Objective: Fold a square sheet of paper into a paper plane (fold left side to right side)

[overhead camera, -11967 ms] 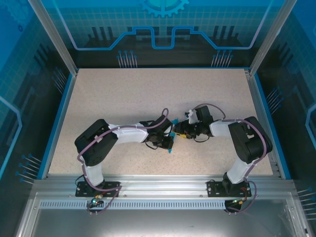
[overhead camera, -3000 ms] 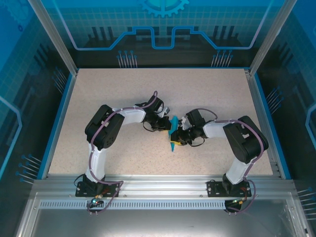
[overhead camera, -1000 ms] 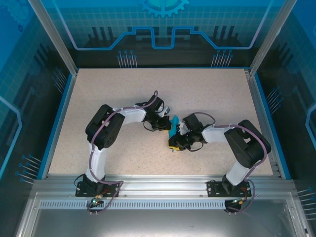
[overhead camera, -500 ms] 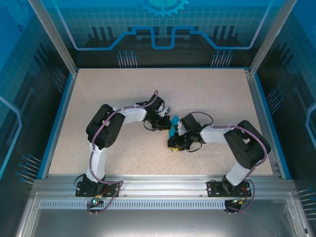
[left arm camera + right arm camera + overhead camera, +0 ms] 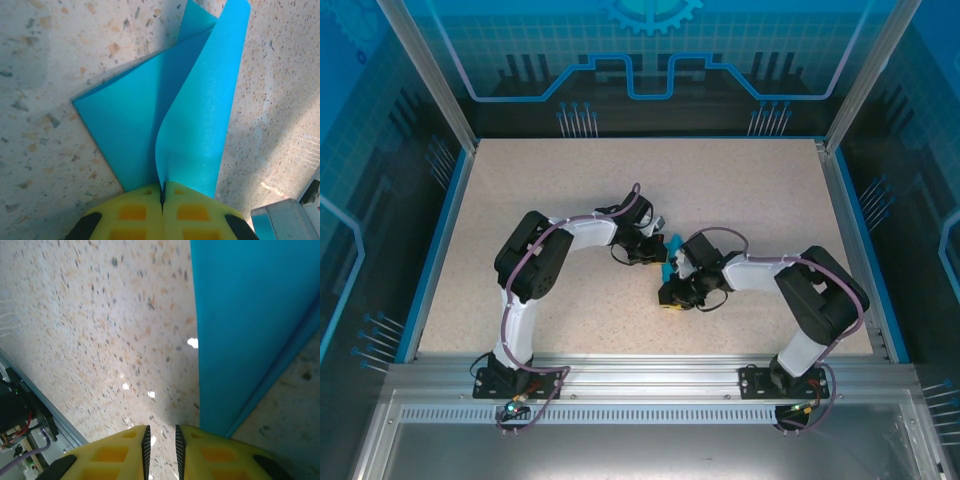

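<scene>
The square sheet of paper (image 5: 671, 243) is bright cyan, folded into a narrow pointed shape, and lies mid-table between the two arms. In the left wrist view, one layer of the paper (image 5: 135, 120) lies flat while a flap (image 5: 210, 110) curls up from it. My left gripper (image 5: 162, 187) is shut on that flap's lower edge; from above, the left gripper (image 5: 658, 252) sits at the sheet's left side. My right gripper (image 5: 667, 293) is low at the sheet's near end. Its jaws (image 5: 160, 430) stand a narrow gap apart over bare table, and the paper (image 5: 250, 315) runs beside the right finger (image 5: 215, 450).
The speckled beige tabletop (image 5: 570, 190) has raised blue edges (image 5: 440, 240) at left and right and an aluminium rail (image 5: 640, 375) along the near side. Both forearms crowd the table's middle. A grey part of the other arm (image 5: 285, 220) shows at the lower right of the left wrist view.
My right gripper has slid a little left and toward the near edge along the paper. The left gripper has moved toward the far edge, shut on the flap.
</scene>
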### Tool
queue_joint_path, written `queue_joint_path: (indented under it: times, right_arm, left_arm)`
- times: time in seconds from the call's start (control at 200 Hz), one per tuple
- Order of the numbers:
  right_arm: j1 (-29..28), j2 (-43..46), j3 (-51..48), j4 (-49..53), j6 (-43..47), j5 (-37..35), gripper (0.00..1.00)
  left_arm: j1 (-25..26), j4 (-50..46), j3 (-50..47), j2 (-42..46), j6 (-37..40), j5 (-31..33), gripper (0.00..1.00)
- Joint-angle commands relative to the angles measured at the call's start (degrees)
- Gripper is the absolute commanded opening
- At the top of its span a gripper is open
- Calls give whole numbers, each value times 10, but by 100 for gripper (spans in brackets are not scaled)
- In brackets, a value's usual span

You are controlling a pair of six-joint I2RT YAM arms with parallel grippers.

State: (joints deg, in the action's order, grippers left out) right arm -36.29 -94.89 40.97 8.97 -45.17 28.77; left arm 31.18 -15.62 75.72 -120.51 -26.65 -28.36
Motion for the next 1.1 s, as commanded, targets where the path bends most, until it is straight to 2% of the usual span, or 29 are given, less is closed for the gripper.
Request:
queue_joint_path:
  times: [0.0, 0.1, 0.17, 0.26, 0.355, 0.45, 0.68, 0.87, 1.095]
  right_arm:
    - [-23, 16, -26, 76, 11, 25, 24]
    - [-14, 75, -38, 52, 19, 37, 24]
    - [14, 125, -37, 62, 42, 37, 25]
    - [86, 167, -35, 66, 67, 68, 26]
    - [170, 173, -25, 53, 74, 94, 23]
    - [208, 148, 7, 41, 75, 92, 20]
    - [210, 24, 87, -17, 21, 76, 9]
    - [190, -63, 147, -19, 4, 65, 8]
    - [173, -118, 185, -3, -6, 41, 8]
  left_arm:
    - [-6, 5, -13, -41, 1, 78, 5]
    - [-6, 7, -17, -37, 2, 75, 5]
    - [-6, 8, -19, -35, 4, 74, 5]
    - [-5, 8, -21, -31, 6, 72, 5]
    - [-4, 8, -22, -28, 7, 71, 6]
    - [-3, 9, -22, -28, 7, 69, 6]
    - [0, 4, -18, -29, 9, 70, 6]
    - [0, 2, -14, -31, 10, 69, 6]
    - [3, -1, -9, -34, 11, 67, 6]
